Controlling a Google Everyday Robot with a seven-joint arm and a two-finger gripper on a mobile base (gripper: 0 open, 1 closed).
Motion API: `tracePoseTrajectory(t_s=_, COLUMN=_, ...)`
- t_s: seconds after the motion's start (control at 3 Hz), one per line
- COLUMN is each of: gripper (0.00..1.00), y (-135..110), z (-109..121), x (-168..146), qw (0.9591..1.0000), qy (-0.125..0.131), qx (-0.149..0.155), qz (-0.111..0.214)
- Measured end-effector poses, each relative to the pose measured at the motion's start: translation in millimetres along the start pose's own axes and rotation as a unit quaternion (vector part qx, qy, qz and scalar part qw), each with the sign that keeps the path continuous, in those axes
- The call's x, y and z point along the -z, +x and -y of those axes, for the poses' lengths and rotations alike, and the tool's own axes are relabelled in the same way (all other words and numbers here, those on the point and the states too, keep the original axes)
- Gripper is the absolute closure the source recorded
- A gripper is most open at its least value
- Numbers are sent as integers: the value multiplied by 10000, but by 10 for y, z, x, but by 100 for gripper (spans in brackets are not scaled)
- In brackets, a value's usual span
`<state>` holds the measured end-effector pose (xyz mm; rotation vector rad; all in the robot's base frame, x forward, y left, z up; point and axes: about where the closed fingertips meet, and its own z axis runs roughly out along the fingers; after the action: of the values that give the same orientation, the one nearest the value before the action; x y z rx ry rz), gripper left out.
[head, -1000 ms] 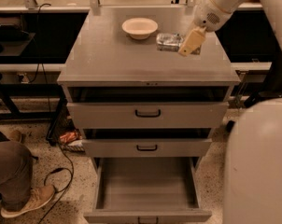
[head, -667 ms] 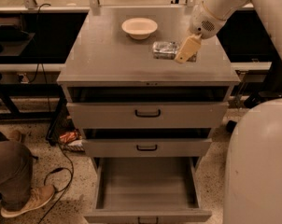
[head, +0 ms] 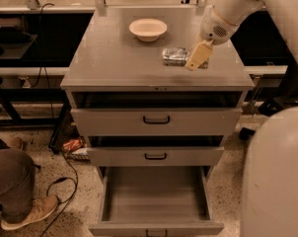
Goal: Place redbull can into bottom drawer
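1. We judge the redbull can (head: 174,56) light, thin-walled and slippery; laid on its side it may roll
2. It is held above the tabletop (head: 114,58), right of centre; the pincer (head: 194,62) holds its right end
3. The pincer is closed on the can

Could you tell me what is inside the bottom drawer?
The open grey metal bottom drawer shows only bare floor; its rear is hidden under the middle drawer. The gripper is up top, at the shiny silver can.
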<state>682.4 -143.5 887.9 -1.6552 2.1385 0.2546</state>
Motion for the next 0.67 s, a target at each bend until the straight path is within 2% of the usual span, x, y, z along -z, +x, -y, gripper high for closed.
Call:
tracePoseTrajectory(t_s=0.33, gripper=100, y=81, z=-351, x=190, qw=9999, qy=35, qx=30, qz=98)
tracePoseTrajectory(t_s=0.67, gripper=100, y=214, z=-987, x=316, qw=9997, qy=71, qx=-179, qz=169)
